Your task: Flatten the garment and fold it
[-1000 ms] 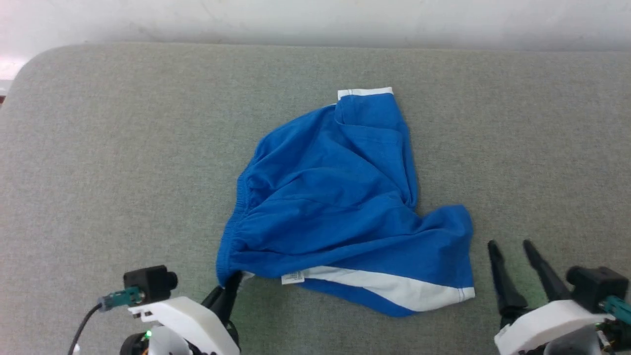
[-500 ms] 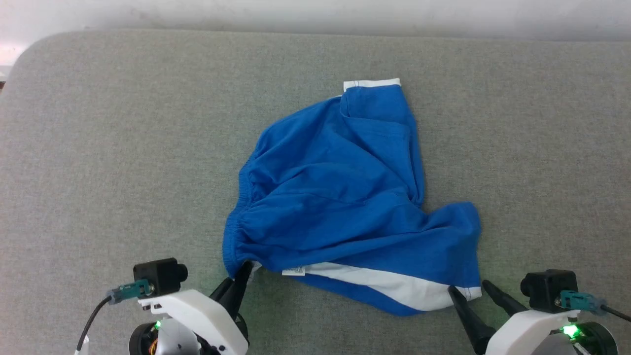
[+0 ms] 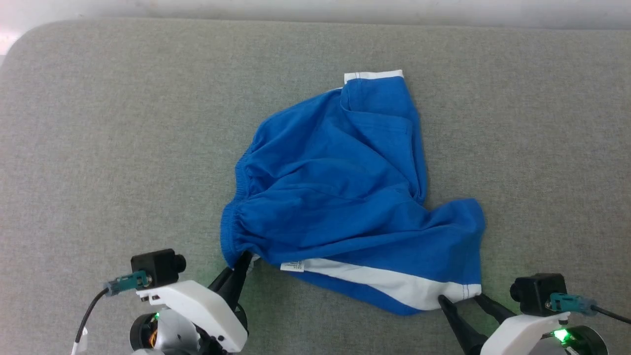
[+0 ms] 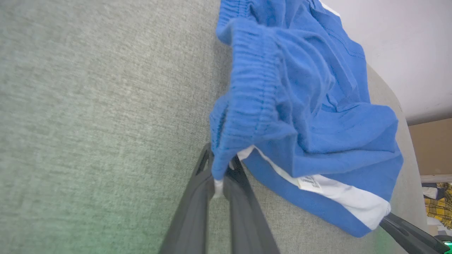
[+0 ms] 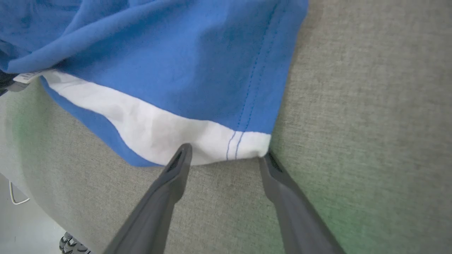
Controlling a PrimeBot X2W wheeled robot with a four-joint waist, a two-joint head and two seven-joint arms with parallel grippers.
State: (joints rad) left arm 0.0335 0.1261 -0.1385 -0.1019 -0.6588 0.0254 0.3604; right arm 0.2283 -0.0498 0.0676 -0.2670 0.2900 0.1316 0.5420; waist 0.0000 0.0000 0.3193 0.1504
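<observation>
The bright blue shorts (image 3: 345, 197) lie crumpled on the grey padded table (image 3: 98, 148), elastic waistband at the left, a white side stripe (image 3: 389, 286) along the near edge and white hem trim (image 3: 373, 75) at the far end. My left gripper (image 3: 242, 260) is shut on the near corner of the waistband (image 4: 247, 106), which it pinches between its fingers (image 4: 197, 211). My right gripper (image 3: 458, 298) stands open at the white near-right hem corner (image 5: 226, 141), its fingertips (image 5: 182, 155) touching the hem on either side. Small lettering shows on a white care label at the near edge.
The table's far edge meets a pale wall (image 3: 315, 7). In the left wrist view, yellow checked cloth (image 4: 439, 204) lies off the table at the right. A white cable (image 5: 14, 197) hangs below the table edge in the right wrist view.
My right gripper has moved left and toward the shorts, from open space at the right to the white hem corner. The head camera has shifted a little. The left gripper keeps hold of the waistband.
</observation>
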